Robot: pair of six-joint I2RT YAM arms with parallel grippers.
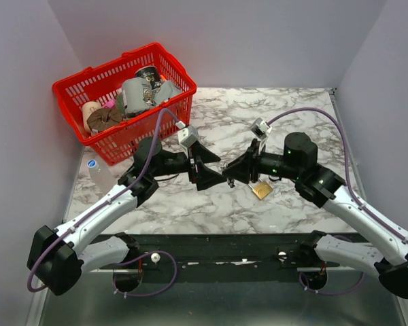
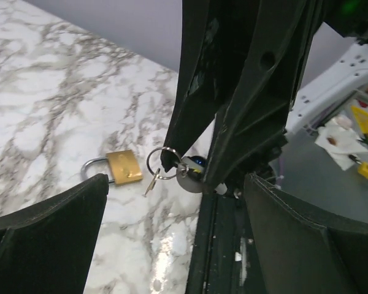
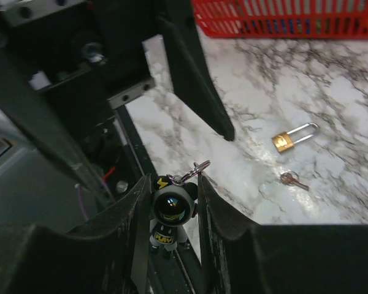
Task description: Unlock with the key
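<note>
My right gripper (image 3: 172, 184) is shut on a small black-and-grey keychain figure (image 3: 170, 211) with a dark round face. A metal ring (image 3: 199, 168) sticks out above its fingers. From the left wrist, the same ring (image 2: 161, 164) hangs at the right gripper's fingertips, and the key (image 2: 151, 181) dangles from it above the marble. A brass padlock (image 2: 124, 166) with a silver shackle lies flat just left of the key, apart from it. My left gripper (image 2: 176, 179) stands wide open, facing the right gripper (image 1: 232, 178) almost tip to tip, with nothing between its fingers.
A red basket (image 1: 75, 92) full of clutter stands at the back left. The brass padlock (image 3: 284, 142) and a small coppery key (image 3: 292, 179) lie on the marble table (image 1: 292, 102) under the right arm. A plastic bottle (image 1: 98, 171) lies by the left table edge.
</note>
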